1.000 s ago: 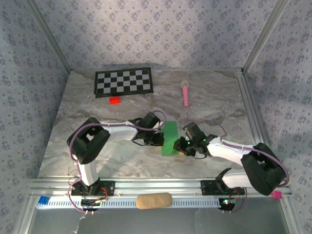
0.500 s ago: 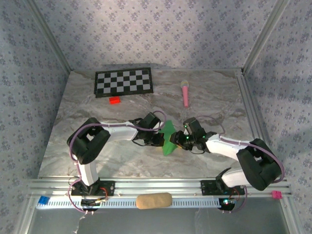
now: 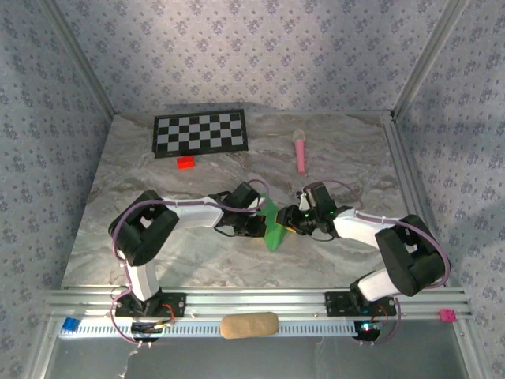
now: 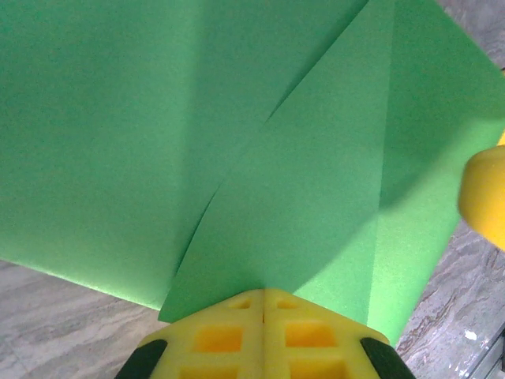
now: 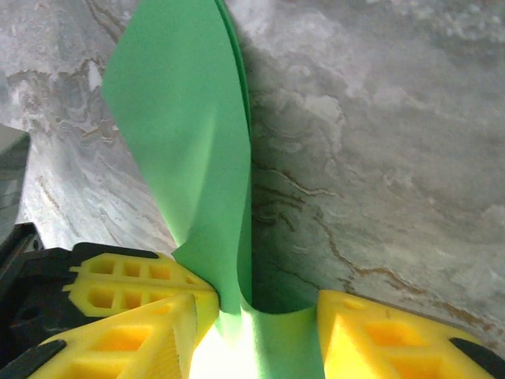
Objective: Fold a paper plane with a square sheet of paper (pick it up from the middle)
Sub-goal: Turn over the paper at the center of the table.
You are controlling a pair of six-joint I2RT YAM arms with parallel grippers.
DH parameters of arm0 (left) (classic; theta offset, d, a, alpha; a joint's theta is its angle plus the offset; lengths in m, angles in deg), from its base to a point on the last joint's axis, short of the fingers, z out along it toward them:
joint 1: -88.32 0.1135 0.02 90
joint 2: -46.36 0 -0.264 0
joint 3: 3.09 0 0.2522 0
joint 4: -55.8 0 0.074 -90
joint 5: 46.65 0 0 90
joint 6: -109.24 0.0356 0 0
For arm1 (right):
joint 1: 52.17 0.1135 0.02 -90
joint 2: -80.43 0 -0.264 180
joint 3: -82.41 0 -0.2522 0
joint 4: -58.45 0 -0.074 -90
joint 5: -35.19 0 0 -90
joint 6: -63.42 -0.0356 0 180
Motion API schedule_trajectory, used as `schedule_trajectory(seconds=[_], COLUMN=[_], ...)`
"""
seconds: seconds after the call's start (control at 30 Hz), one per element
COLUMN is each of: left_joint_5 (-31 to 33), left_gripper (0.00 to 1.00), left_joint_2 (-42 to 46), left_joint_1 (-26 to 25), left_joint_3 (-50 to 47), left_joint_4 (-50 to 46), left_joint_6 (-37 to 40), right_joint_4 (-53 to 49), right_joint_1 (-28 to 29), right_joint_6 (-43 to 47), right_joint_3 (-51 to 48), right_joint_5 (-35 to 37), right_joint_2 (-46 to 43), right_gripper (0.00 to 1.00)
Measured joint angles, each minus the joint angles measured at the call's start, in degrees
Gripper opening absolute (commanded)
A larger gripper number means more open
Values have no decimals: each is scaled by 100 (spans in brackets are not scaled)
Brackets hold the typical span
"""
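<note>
Paper (image 3: 273,225), flat earlier, now partly folded over; left claw (image 4: 263,296) clamped on it, right claw (image 5: 264,308) apart around it.

Left claw (image 4: 263,295) pinched shut; right claw (image 5: 267,306) seemingly half-open, arms angled inward.

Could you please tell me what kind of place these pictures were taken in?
Most likely a robot test cell in a lab, not a home: the left arm and right arm are bolted to an aluminium rail, patterned screens wall in the marble-look table, and a checkerboard lies at the back.
</note>
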Motion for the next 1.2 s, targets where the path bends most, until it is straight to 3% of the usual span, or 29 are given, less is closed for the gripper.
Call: schedule_trajectory(seconds=[0.73,1.2], left_joint_5=[55,66], left_gripper=[1,1], left_joint_2=[0,0], left_joint_1=[-22,-22], left_joint_3=[0,0], left_joint_4=[0,-2], left_joint_6=[-2,-4], right_joint_4=[-369,-341], right_joint_1=[-289,-557], right_joint_6=[1416,1703], right_joint_3=[826,927], right_joint_5=[-1008,-1591], right_joint_2=[1082,1338], right_gripper=[44,32])
